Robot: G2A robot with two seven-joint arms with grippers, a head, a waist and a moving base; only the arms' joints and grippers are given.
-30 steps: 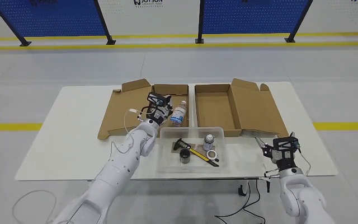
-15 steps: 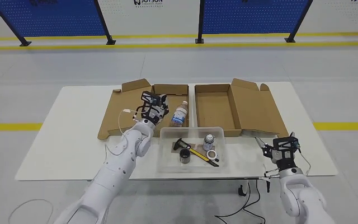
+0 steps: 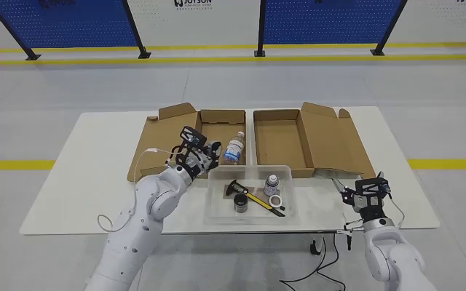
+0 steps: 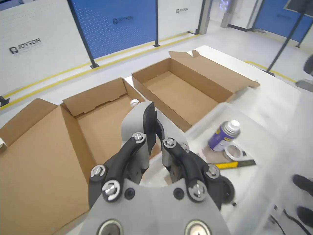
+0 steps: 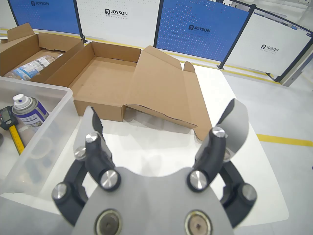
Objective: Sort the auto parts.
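Note:
A clear plastic bin [image 3: 251,169] at the table's front holds a spray can [image 3: 271,182], a yellow-and-black caliper [image 3: 256,198], a black round part [image 3: 240,204] and a metal ring [image 3: 277,200]. A plastic bottle [image 3: 233,148] lies in the left cardboard box [image 3: 218,116]. My left gripper [image 3: 204,150] hovers over that box's near side, beside the bottle, shut with nothing in it [image 4: 154,121]. The right gripper [image 3: 368,189] is well above the table's front right, open and holding nothing [image 5: 162,113]. The spray can [image 5: 29,113] and the bottle [image 5: 31,67] also show in the right wrist view.
The right cardboard box [image 3: 280,142] stands open with its flaps [image 3: 331,138] spread toward the right arm. Bare table lies left of the boxes and around the right gripper. Blue and white fence panels stand behind the table.
My left gripper has drawn a little to the left and toward the table's front, away from the bottle. The bottle and the right arm have stayed where they were.

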